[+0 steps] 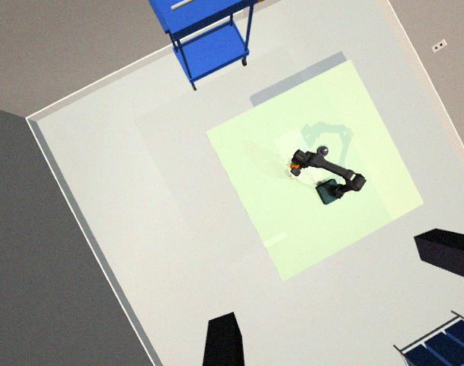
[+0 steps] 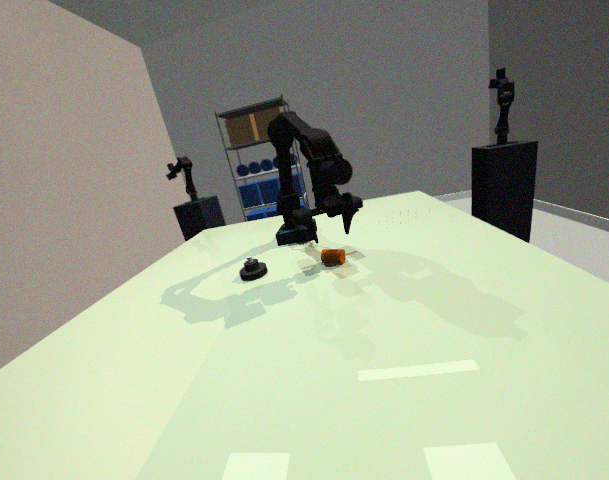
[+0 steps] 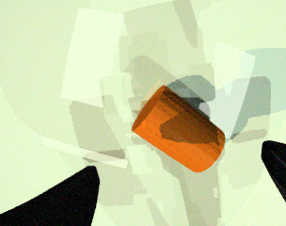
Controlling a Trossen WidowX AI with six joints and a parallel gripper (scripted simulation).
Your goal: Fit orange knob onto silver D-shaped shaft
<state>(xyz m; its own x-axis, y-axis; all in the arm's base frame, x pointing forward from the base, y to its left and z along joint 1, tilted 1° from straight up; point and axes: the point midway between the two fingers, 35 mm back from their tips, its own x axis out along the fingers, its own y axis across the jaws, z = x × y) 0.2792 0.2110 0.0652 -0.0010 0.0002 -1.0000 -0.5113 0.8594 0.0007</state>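
The pale green table (image 1: 322, 244) (image 2: 294, 413) (image 3: 21, 56) is filling the right-centre of the top view and the lower part of the exterior one. The black arm (image 1: 334, 167) (image 2: 320, 144) is arching over its far part, near the middle of the exterior frame. Its gripper (image 1: 296, 164) (image 2: 331, 237) (image 3: 183, 165) is hovering above the knob, its fingers standing wide apart and holding nothing. The round pedestal (image 1: 319, 152) (image 2: 253, 271) is sitting left of centre in the exterior view, waiting bare. The orange knob (image 1: 294, 166) (image 2: 332, 257) (image 3: 181, 151) is lying on its side, right of the pedestal there and mid-frame in the wrist view; no hole is showing clearly. The silver shaft (image 1: 324, 149) (image 2: 249, 259) is standing uncovered. So only the approach seems to be taking shape; grasping, uprighting hole-down, aligning the flats, pushing home and releasing are all remaining.
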